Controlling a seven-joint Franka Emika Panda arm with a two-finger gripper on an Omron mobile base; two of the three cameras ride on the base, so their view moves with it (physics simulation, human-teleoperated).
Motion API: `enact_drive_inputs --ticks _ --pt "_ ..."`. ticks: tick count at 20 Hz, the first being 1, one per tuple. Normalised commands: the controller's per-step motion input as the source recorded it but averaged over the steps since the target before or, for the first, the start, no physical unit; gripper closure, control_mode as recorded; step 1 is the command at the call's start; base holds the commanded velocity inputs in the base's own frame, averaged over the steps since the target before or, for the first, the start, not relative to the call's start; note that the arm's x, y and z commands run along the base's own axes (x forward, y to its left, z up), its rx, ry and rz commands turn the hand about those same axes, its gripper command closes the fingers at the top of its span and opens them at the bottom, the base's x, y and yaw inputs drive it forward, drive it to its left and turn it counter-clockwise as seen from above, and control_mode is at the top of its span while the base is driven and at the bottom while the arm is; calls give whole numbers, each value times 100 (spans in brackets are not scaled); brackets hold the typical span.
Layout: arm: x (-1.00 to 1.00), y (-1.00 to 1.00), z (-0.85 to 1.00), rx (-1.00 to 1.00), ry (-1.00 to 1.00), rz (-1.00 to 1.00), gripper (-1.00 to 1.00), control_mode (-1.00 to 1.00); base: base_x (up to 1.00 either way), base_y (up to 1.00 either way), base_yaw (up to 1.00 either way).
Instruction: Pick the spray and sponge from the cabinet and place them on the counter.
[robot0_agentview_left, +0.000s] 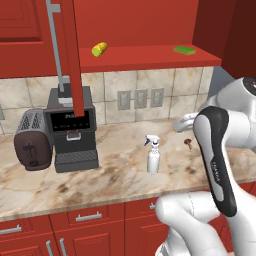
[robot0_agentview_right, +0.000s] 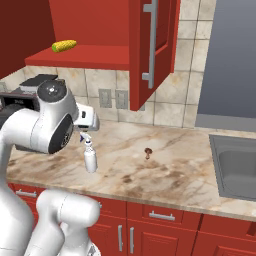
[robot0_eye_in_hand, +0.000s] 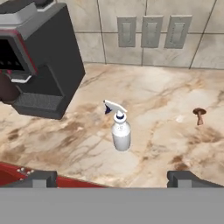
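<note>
Currently I log the spray (robot0_eye_in_hand: 120, 131) upright on the counter (robot0_eye_in_hand: 175, 144), beyond and between my jaws, which stand wide and empty. Sponge (robot0_agentview_left: 184, 50) lies on the cabinet (robot0_agentview_left: 150, 55) shelf.

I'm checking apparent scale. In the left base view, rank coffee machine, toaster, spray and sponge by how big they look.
1. coffee machine
2. toaster
3. spray
4. sponge, smallest, though it lies farther back on the cabinet shelf.
</note>
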Motion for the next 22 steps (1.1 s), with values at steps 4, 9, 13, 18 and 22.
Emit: enact_drive_inputs --ticks 4,9,13,18,22 --pt "-33 0 69 -4 0 0 -100 -100 0 0 0" --pt "-15 0 48 -9 0 -1 -100 -100 0 0 0" --pt "-25 0 36 -9 0 -4 -100 -100 0 0 0" --pt "-16 0 19 -7 -4 -2 -100 -100 0 0 0" --pt "0 0 11 -4 -19 0 -100 -100 0 0 0"
